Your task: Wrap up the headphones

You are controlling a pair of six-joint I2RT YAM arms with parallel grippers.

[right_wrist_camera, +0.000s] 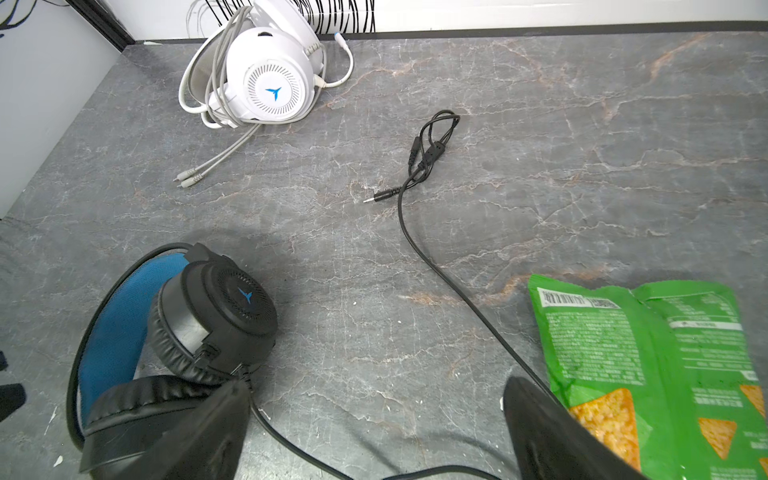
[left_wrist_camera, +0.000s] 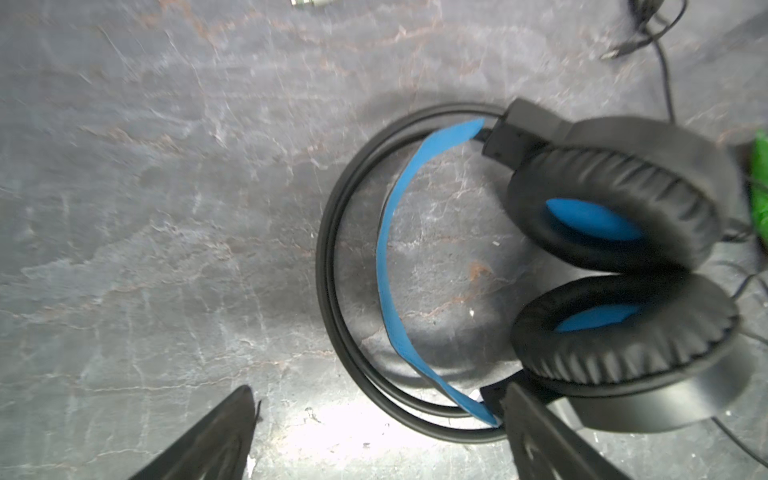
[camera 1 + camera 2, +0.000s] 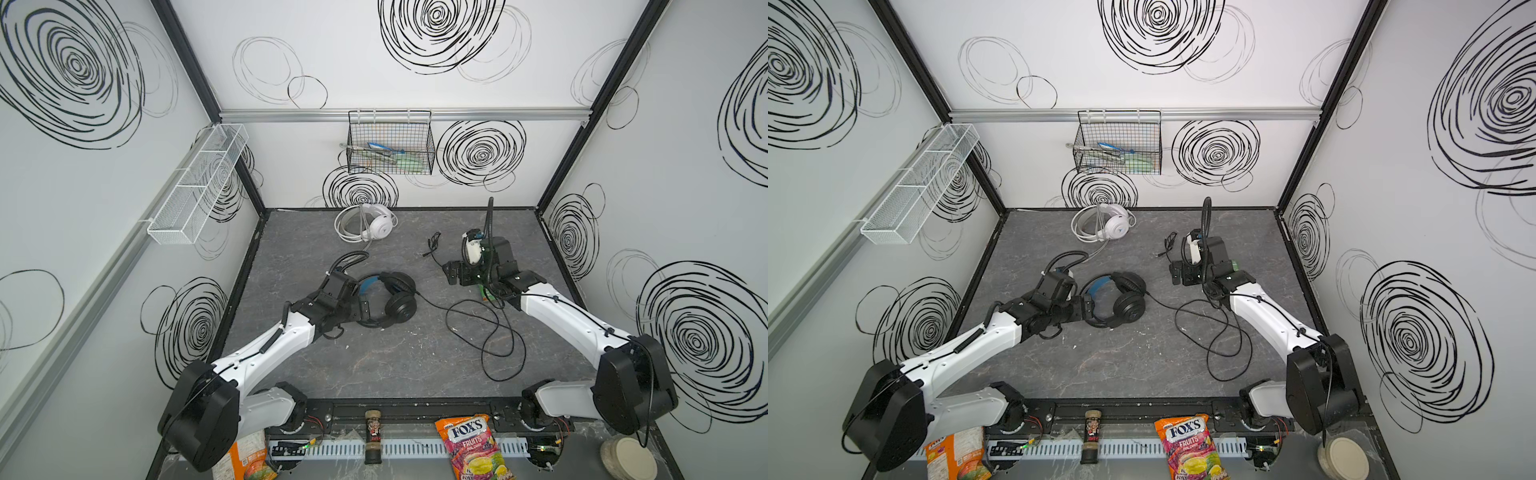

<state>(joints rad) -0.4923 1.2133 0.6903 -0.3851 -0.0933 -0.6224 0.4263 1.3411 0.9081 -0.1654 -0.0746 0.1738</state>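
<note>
The black headphones (image 3: pixel 392 299) (image 3: pixel 1121 301) lie flat mid-table with the blue-lined headband (image 2: pixel 390 266) towards my left arm. My left gripper (image 3: pixel 362 300) (image 2: pixel 378 419) is open at the headband, one finger (image 2: pixel 540 432) over the band's end by an earcup, gripping nothing. The black cable (image 3: pixel 490 328) (image 1: pixel 419 249) trails loose to the right in loops, and its plug (image 1: pixel 380 195) lies further back. My right gripper (image 3: pixel 451 272) (image 1: pixel 374 419) is open and empty, with the cable crossing the table below it. The white headphones (image 3: pixel 372 226) (image 1: pixel 266 79) sit at the back, with their white cable coiled around them.
A green chip bag (image 1: pixel 648 353) lies under my right wrist. On the back wall hangs a black wire basket (image 3: pixel 390 143), and a white mesh shelf (image 3: pixel 195 187) is on the left wall. A Fox's candy bag (image 3: pixel 473 444), a bottle (image 3: pixel 372 436) and a lidded tub (image 3: pixel 629 457) line the front edge.
</note>
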